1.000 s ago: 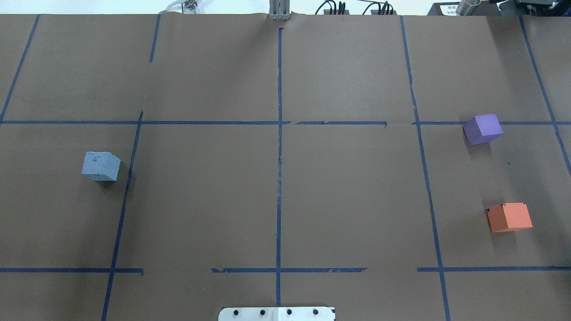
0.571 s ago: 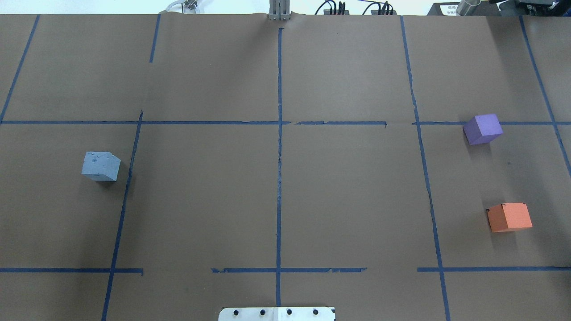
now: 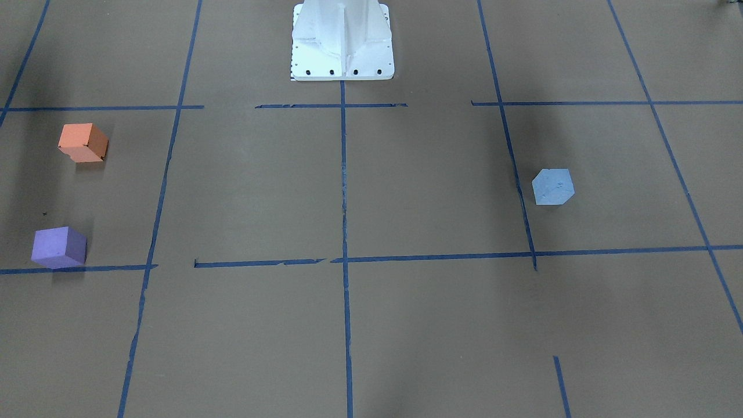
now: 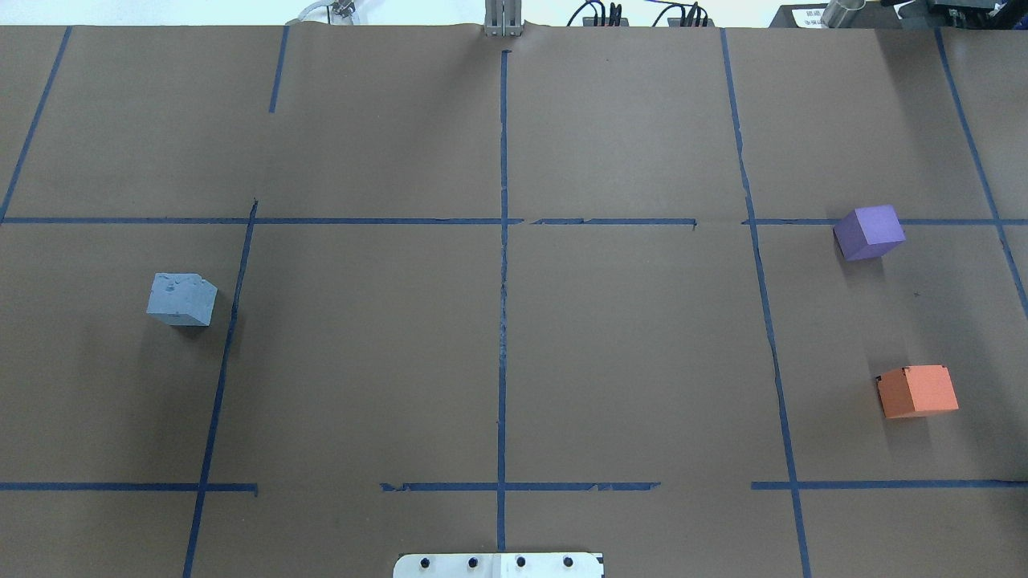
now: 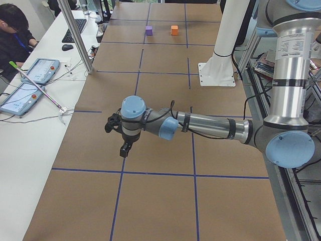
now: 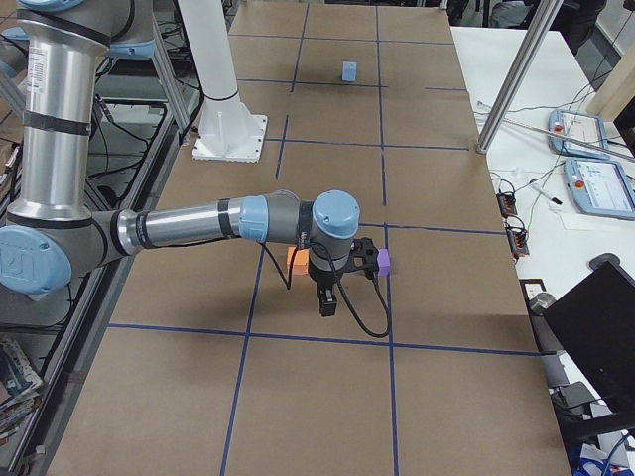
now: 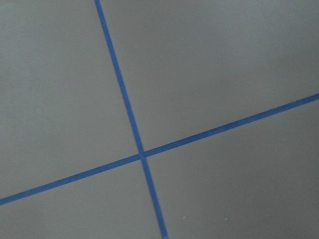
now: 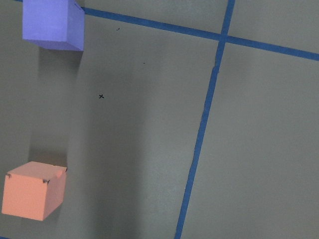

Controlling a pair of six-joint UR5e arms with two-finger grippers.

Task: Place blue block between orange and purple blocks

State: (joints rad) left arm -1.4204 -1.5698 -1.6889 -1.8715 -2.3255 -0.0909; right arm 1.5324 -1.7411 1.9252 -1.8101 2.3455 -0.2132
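The blue block (image 4: 182, 299) sits alone on the brown table's left half; it also shows in the front-facing view (image 3: 553, 186). The purple block (image 4: 869, 232) and the orange block (image 4: 918, 391) sit far right, apart, with bare paper between them. The right wrist view shows both, purple (image 8: 52, 22) and orange (image 8: 34, 190). My left gripper (image 5: 124, 148) shows only in the exterior left view, hovering above the table; it is open. My right gripper (image 6: 325, 300) hovers by the orange and purple blocks; it is open.
The white post stands at the table's near middle edge. Blue tape lines (image 4: 503, 265) divide the brown paper into squares. A side desk with tablets (image 5: 40, 70) and a metal pole (image 5: 75, 35) borders the far edge, where a person sits.
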